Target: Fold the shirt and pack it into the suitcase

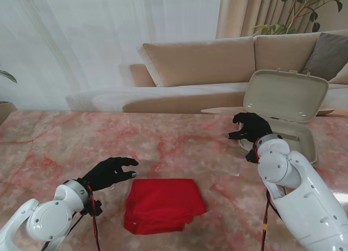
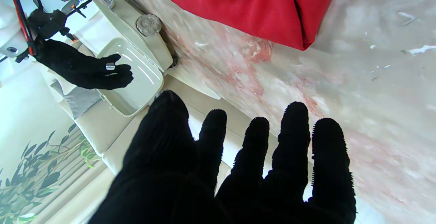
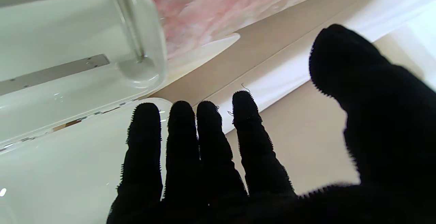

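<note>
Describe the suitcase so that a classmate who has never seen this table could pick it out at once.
Start at the pink marble table and go to its far right corner, in front of the beige sofa. There the suitcase sits, a pale cream hard shell with its lid standing open. The only other item on the table is a folded red shirt.

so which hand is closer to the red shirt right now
Left. The left hand hovers open just beside the folded shirt, at its left edge. The right hand is far off, open at the suitcase.
</note>
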Motion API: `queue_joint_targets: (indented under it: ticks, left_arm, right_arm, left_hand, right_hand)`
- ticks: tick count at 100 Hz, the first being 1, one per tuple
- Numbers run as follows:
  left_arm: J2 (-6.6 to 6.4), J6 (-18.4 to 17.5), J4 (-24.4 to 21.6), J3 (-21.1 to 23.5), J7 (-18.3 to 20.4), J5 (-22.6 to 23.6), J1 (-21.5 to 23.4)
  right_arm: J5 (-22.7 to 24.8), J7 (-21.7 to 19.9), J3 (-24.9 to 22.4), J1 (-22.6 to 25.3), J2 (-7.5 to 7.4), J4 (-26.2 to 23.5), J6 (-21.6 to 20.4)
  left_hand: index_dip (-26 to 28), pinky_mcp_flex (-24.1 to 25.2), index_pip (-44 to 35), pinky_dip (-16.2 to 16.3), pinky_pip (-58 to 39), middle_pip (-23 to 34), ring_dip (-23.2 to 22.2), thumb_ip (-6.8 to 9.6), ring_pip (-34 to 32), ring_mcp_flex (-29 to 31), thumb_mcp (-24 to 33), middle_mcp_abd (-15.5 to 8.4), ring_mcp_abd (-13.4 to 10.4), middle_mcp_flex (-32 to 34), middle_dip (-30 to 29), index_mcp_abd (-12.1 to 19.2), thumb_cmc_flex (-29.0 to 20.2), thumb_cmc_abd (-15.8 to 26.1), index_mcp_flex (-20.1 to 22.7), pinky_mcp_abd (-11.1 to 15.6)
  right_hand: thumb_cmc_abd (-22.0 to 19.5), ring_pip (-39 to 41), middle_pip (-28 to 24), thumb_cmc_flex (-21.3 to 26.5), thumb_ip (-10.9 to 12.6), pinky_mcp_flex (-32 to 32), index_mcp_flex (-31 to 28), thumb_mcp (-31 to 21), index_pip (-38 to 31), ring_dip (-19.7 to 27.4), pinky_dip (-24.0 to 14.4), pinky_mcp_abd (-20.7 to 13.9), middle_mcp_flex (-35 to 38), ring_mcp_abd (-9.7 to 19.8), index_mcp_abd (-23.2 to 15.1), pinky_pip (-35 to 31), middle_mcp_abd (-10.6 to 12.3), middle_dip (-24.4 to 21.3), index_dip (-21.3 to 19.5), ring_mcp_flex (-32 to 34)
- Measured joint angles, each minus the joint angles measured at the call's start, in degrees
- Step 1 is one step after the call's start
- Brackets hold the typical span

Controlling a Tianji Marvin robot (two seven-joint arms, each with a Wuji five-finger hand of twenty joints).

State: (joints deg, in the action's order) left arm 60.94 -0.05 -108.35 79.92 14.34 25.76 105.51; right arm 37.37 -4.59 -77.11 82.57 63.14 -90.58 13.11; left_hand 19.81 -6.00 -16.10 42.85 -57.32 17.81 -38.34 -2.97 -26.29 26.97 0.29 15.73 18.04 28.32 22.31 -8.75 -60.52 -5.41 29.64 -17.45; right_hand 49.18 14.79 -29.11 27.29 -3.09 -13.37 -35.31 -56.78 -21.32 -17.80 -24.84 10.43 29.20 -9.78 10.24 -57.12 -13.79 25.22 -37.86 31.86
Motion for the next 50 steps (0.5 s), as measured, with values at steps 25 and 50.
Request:
queue_joint_targets:
  ticks: [25,50]
  left_arm:
    - [0.49,-0.16,0.65,-0.09,-2.98,0.34,-0.24]
    - [0.86,-0.15,1.31,-0.40,-4.65,0.83,-0.67]
  right_arm:
    - [1.37,-3.72,0.00,-3.36,-0.95,4.97,-2.01]
    - [1.25,-6.32,1.60,-7.25,-1.89,11.80,-3.51]
  left_hand:
    - [0.00,0.12,-0.02,-0.70,0.87,0.00,0.30,0.00,0.08,0.00,0.00,0.00,0.01,0.00,0.00,-0.01,0.00,0.00,0.01,0.00]
    - [0.00,0.13,-0.03,-1.55,0.94,0.00,0.38,0.00,0.09,0.00,0.00,0.00,0.01,0.00,0.00,-0.01,0.00,0.00,0.01,0.00]
  right_hand:
    - [3.30,0.25,-0.19,-0.08,-1.19,0.40,0.00,-1.96,0.55,0.73,0.75,-1.16,-0.68,0.52,0.00,0.33,0.22,-0.65,0.52,-0.59]
    - [3.40,0.08,-0.17,-0.12,-1.20,1.06,0.00,-2.25,0.57,1.39,1.43,-1.89,-1.29,1.21,-0.01,1.37,0.75,-0.68,0.60,-1.28]
